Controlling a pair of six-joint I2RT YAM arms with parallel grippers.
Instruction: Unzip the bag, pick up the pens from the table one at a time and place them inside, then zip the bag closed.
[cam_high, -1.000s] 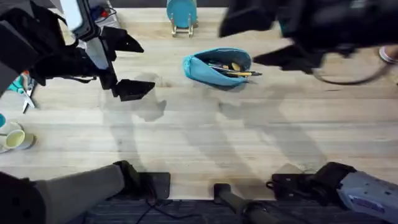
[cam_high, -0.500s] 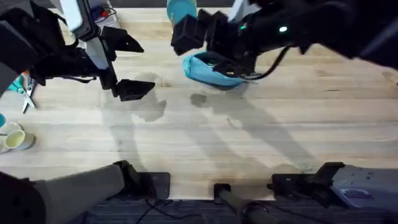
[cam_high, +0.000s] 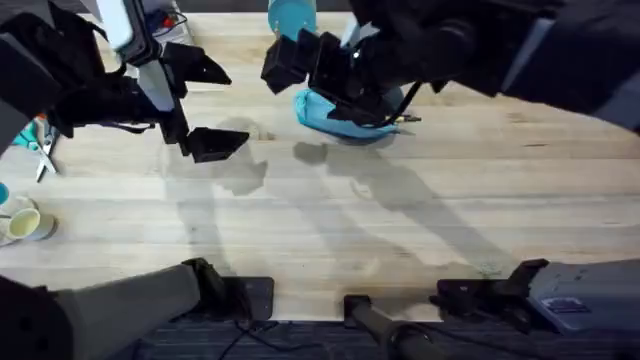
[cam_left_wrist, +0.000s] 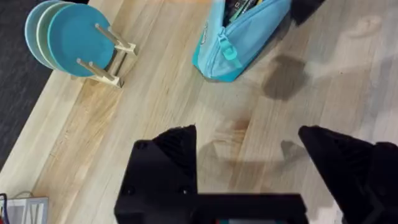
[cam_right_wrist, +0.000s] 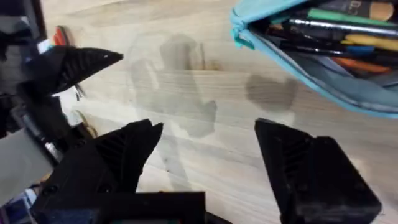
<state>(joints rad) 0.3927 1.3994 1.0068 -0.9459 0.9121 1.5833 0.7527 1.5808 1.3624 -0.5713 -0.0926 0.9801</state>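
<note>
A pale plank tabletop carries soft grey shadows near its middle. At its far edge, teal plates stand upright in a wooden rack. Near the left edge lie scissors and a pale cup. Past the far edge, the floor is dark.

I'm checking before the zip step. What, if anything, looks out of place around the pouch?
The bag lies unzipped on the table with several pens inside. In the overhead view a yellow pen tip pokes past its open end, which could foul the zipper. Nothing is spilled or damaged.
</note>
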